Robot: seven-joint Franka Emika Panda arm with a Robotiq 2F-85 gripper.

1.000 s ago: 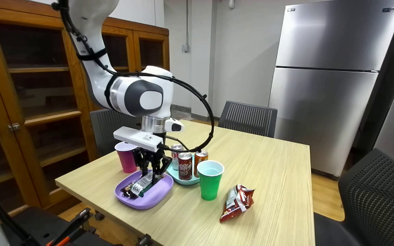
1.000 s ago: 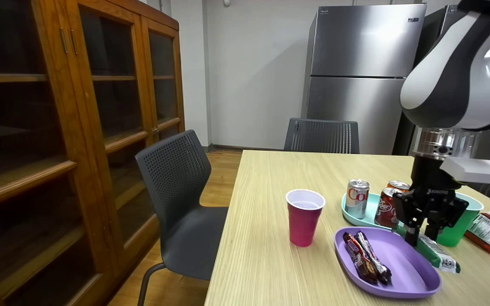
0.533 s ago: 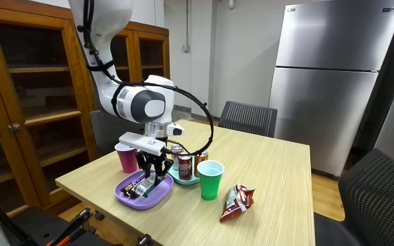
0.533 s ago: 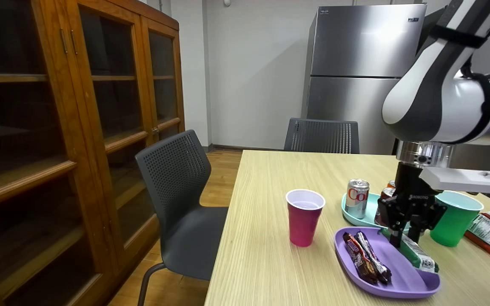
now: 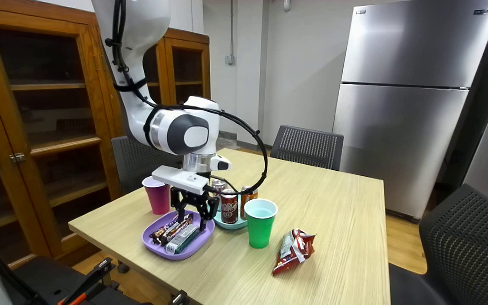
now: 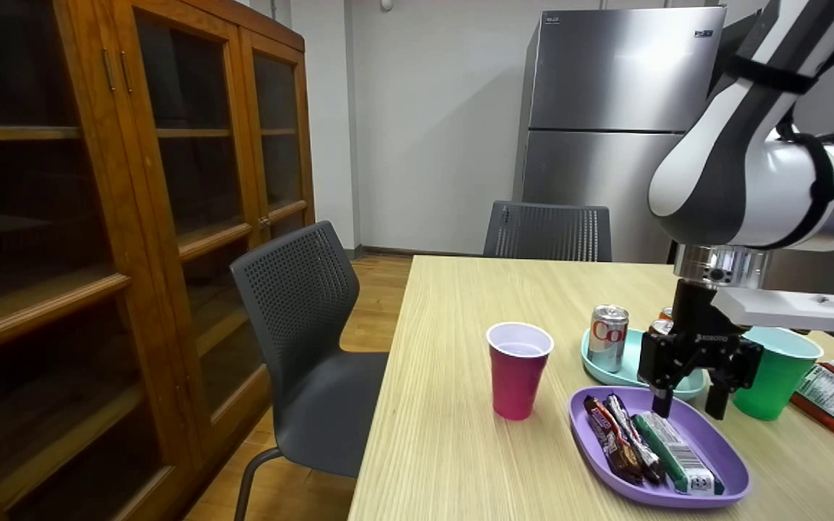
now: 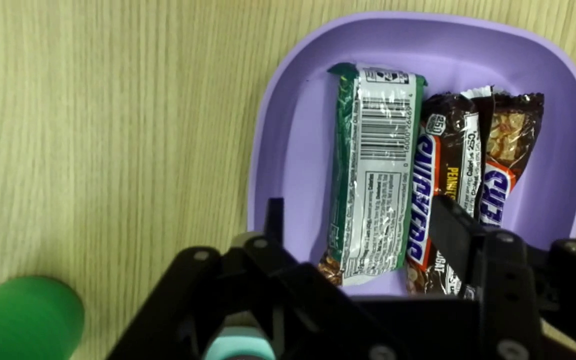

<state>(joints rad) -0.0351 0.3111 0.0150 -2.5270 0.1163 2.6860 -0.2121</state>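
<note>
The long green plastic-wrapped snack bar (image 7: 378, 175), its silvery barcode face up, lay in the shallow purple rounded plastic dish (image 7: 300, 150), nearer that dish's nine o'clock wall than its three o'clock wall in my wrist view. My black two-fingered pincer (image 5: 191, 223) stood open above it, nothing held between its pads. In that same view the bar reached from beneath my finger gap out toward twelve o'clock, its long axis close to twelve-to-six, so my fingers spread across its width: one off its nine o'clock side, one over its neighbour at three o'clock. That neighbour, closely alongside, was a brown glossy-wrapped Snickers bar (image 7: 448, 165); a second brown glossy-wrapped Snickers bar (image 7: 508, 145) lay against it, slanting toward one o'clock.

With the purple dish as clock centre in an exterior view, a shallow teal plastic dish (image 5: 232, 226) sat at two o'clock, holding a silver cola can (image 6: 607, 340), a dark red Dr Pepper can (image 5: 229, 207) and an orange can (image 5: 249, 197). A pink white-lined plastic cup (image 5: 158, 199) stood at eleven, a green pale-lined plastic cup (image 5: 261, 228) near three; what either held, I could not tell. Past the green cup, a red foil snack bag (image 5: 295, 252) lay on the pale wooden tabletop (image 5: 333, 203).
</note>
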